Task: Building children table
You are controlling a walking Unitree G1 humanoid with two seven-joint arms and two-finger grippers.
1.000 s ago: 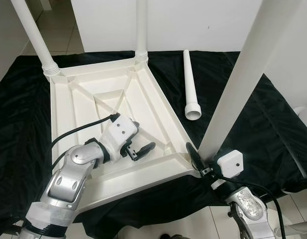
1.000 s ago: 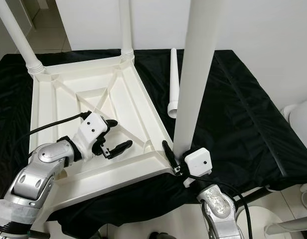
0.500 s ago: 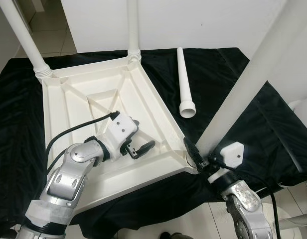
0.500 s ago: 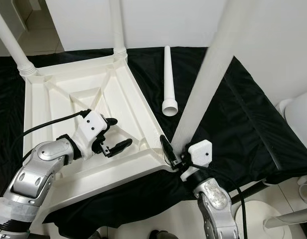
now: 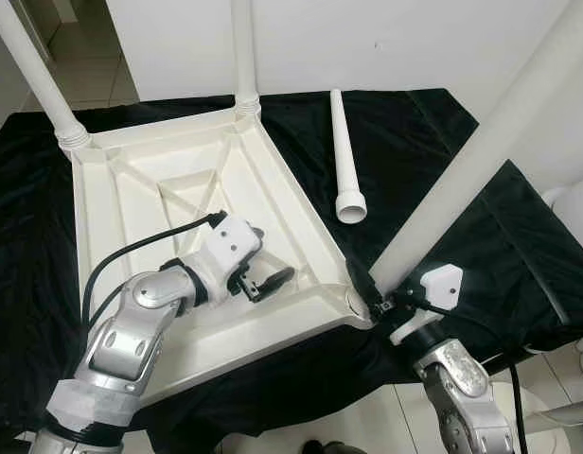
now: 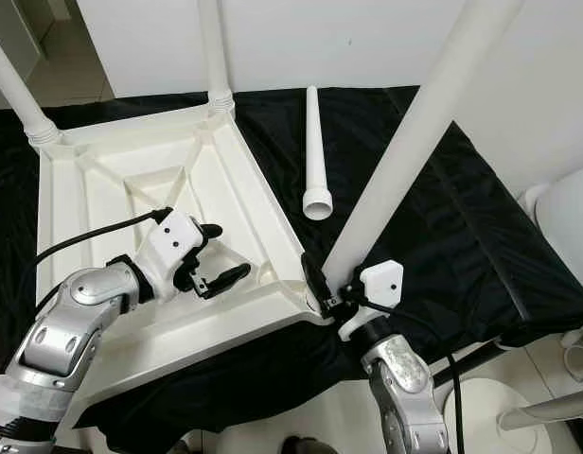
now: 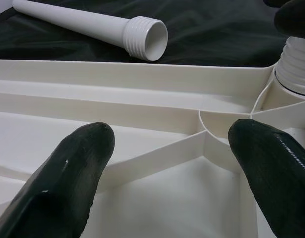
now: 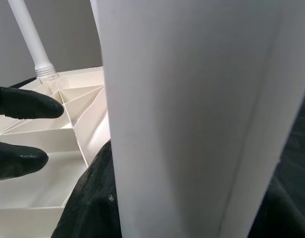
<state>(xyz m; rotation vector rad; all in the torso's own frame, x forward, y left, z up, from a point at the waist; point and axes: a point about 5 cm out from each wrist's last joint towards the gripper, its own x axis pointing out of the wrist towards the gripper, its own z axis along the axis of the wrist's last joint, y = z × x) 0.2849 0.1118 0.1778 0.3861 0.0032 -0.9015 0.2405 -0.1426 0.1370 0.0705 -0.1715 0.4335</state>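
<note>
Tilted further, leg (image 5: 462, 170) hides right gripper's (image 5: 379, 295) jaws.

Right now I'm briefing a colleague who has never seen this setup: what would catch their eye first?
A white table top lies upside down on a black cloth, two legs already standing up at its far corners. The right gripper holds a third leg, tilted, at the near right corner, while the open left gripper hovers over the underside. A loose leg lies on the cloth beside it.
</note>
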